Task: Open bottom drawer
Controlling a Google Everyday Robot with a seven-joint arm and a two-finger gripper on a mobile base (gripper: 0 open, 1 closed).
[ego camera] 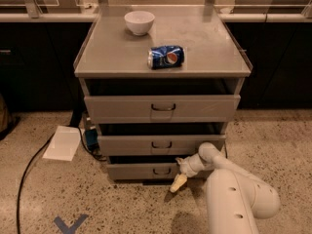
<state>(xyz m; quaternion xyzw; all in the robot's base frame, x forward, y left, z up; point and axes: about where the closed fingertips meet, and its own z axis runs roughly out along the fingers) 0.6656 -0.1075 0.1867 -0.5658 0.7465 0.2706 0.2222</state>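
Note:
The bottom drawer (141, 171) is the lowest, narrowest grey front of the cabinet, with a small dark wire handle (162, 171) at its centre. It stands slightly pulled out, with a dark gap above it. My gripper (178, 180) hangs at the end of the white arm (234, 194), just right of the handle and in front of the drawer's right part, pointing down toward the floor. One pale fingertip (176, 184) shows below the drawer front.
The middle drawer (161, 144) and the top drawer (161, 108) sit above. A white bowl (139, 22) and a blue soda can (166, 56) lie on the cabinet top. A paper sheet (62, 143) and a black cable (29, 169) lie on the floor at left.

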